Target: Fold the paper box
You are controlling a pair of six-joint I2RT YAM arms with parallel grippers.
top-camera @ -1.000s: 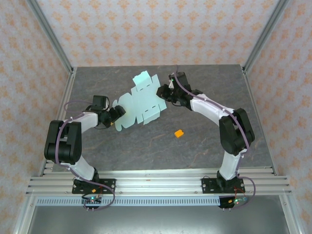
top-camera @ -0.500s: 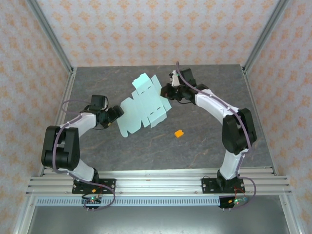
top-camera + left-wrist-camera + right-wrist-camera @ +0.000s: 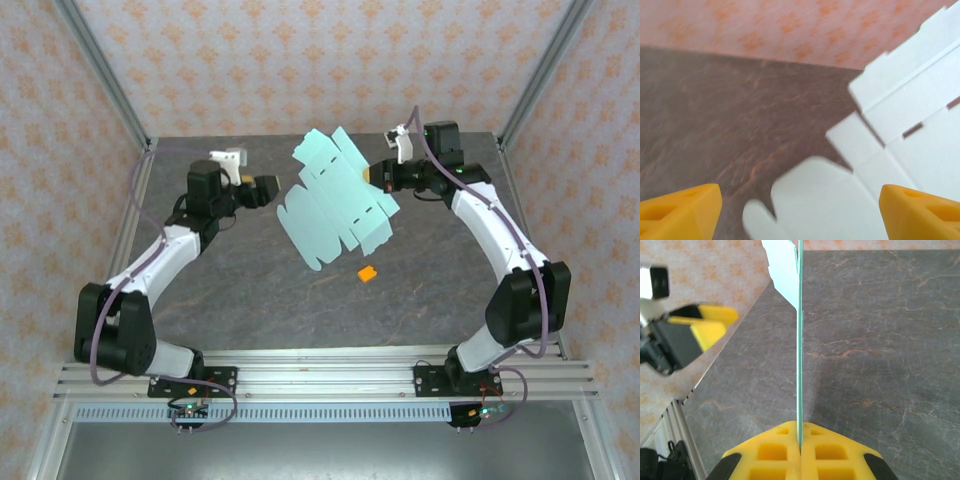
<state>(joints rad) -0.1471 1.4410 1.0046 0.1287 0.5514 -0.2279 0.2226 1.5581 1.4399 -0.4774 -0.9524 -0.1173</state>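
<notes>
Lifted since a second ago, the right gripper has its yellow jaws pressed together on one edge of the paper box. The box is a flat mint-green sheet, now held up off the table. In the right wrist view the card runs edge-on straight out from between the fingers. The left gripper, also raised and drawn back, hangs just left of the sheet with jaws wide apart, touching nothing. A small orange block lies on the table near the sheet's lower edge.
</notes>
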